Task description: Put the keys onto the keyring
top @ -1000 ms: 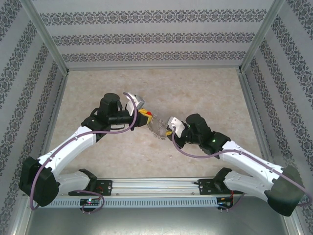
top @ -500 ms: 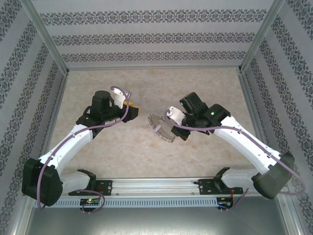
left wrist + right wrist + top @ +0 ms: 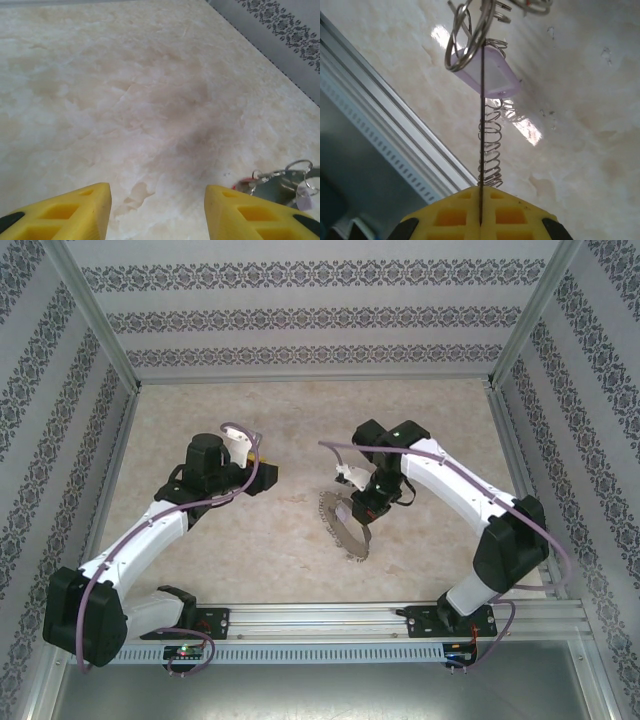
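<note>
The right claw (image 3: 481, 194) is pinched shut on the thin edge of a flat grey plate, holding it up near the middle of the table (image 3: 200, 570), a little toward the near edge. Its fringe of wire coils hangs free below; I can't tell whether the lowest ones touch the table. A purple tag (image 3: 492, 75) dangles from the plate too. The left claw (image 3: 156, 202) hovers on the left-edge side, apart from the plate, fingers spread and empty, facing it where a red key head (image 3: 243, 184) shows. I'd guess one claw steadies the plate so the other can work on it.
</note>
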Available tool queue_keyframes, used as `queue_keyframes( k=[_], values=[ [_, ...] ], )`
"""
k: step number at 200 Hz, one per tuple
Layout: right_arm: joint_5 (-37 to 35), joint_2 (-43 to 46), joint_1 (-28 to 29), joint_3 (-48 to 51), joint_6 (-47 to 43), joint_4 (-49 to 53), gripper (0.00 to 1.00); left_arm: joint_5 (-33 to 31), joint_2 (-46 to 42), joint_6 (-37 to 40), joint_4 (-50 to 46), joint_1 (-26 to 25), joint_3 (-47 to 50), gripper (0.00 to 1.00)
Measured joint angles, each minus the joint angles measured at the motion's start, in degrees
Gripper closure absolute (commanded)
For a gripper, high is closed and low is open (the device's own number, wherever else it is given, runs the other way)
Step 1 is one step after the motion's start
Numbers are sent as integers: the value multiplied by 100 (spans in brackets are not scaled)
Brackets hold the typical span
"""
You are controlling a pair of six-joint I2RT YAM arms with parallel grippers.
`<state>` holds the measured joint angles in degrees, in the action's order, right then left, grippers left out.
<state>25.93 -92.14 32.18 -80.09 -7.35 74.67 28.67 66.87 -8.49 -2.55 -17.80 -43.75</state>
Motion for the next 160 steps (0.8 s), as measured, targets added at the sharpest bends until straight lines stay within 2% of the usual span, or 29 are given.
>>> queue_keyframes(
  k=[24,75,114,160],
  values=[
    [789,-243,-136,-33,442,-299,100,-39,2,-168,57,4,192,47],
    [2138,-894,-76,-81,1880,-1764,100,-402,-227,-256,68,31,249,44],
    [2470,-1547,-144,-79,2485,-2656,100,-553,-264,-341,81,31,264,44],
    [2439,-2297,-511,-52,2409,-2924,100,-841,-442,-380,70,31,413,43]
  ],
)
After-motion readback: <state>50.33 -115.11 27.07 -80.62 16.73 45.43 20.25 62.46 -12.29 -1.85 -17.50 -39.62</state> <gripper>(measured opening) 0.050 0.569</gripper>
